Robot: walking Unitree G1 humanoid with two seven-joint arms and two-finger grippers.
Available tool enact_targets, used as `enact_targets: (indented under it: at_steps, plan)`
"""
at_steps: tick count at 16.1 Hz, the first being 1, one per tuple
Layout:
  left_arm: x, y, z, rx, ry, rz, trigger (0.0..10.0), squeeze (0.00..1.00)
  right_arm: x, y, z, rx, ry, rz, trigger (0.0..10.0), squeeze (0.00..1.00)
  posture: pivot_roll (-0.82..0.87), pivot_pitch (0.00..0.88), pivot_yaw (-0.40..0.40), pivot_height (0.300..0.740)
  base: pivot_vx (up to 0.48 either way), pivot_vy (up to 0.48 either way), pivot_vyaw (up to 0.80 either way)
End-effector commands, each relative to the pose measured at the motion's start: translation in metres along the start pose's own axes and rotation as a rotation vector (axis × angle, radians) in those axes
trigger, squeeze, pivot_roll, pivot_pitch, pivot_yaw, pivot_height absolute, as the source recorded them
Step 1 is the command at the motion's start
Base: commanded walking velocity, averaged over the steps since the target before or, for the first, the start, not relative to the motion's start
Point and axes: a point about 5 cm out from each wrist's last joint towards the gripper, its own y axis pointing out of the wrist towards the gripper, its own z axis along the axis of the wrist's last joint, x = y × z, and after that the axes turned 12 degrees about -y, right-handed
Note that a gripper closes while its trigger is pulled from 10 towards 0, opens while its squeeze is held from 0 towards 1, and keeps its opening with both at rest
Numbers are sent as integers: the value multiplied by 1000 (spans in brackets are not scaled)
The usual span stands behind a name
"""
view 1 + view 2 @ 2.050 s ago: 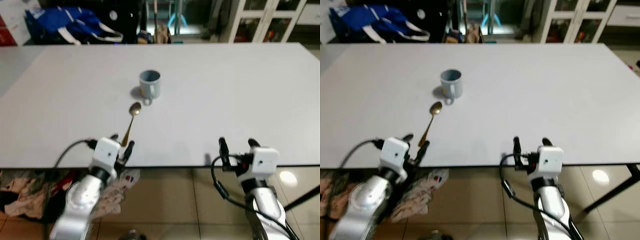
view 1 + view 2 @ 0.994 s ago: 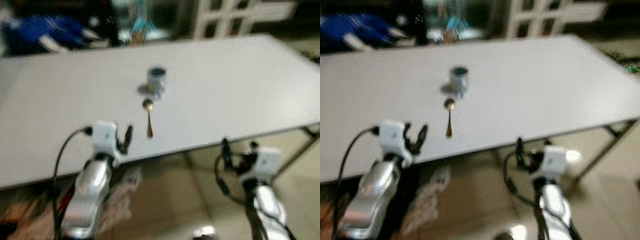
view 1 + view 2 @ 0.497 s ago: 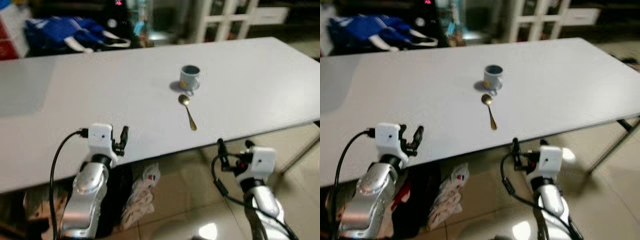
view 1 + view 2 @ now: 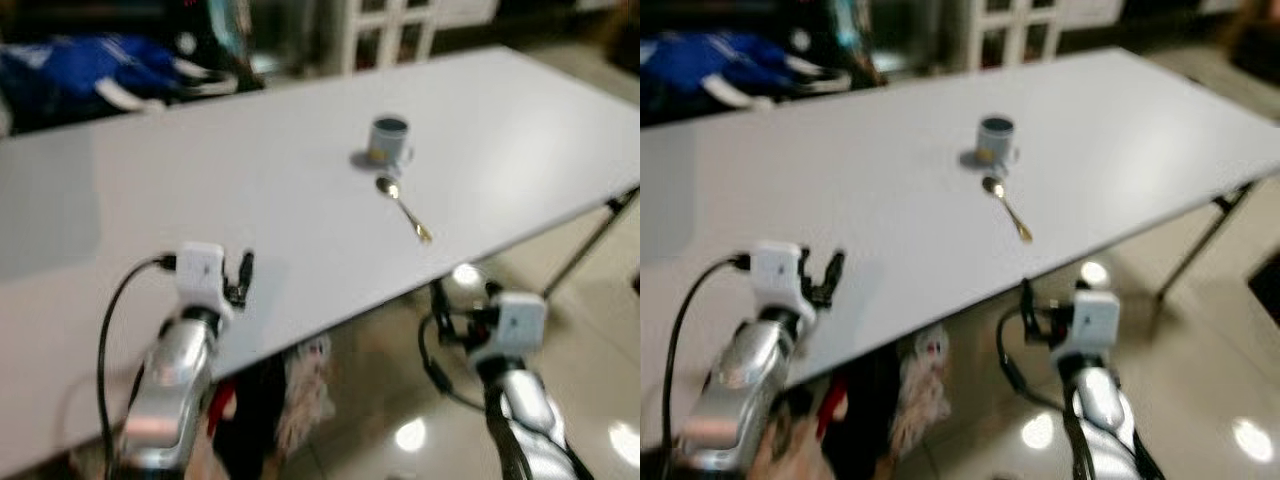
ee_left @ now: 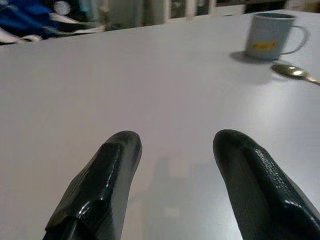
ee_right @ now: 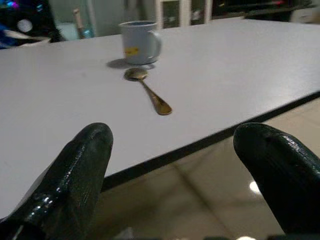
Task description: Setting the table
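White table: wide, bare except for two small things well in from its near edge. On the table, toward its right end, a grey-blue mug; just beside the mug, on its near side, a gold spoon, flat, handle toward the table edge, apparently not touching the mug.

Step in hand, by judgement: moving along the table between placements, nothing carried. Next move probably calls for fetching or reaching another item.

Left gripper over the table near its edge, fingers apart, empty. Right gripper below and before the table edge, near the spoon's side, fingers wide apart, empty, touching nothing.
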Motion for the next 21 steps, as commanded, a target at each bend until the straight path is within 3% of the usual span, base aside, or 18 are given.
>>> enact_targets:
  at_steps: [1,16,18,21]
  plan:
    - [6,0,-2,-12,4,-24,10000,0,3,-1,-1,-5,-13,-13,10000,0,-103,0,24,727,0,461,0]
    - [15,-3,2,8,26,-89,10000,0,-3,-5,-2,-19,-27,31,10000,0,-98,0,22,727,0,461,557]
    - [22,-6,5,27,76,-140,10000,0,-3,-6,-3,-16,-24,33,10000,0,-95,0,22,727,0,0,0]
    - [21,-6,5,15,65,-144,10000,0,-3,-7,-4,-22,-27,35,10000,0,-92,0,21,727,0,0,0]
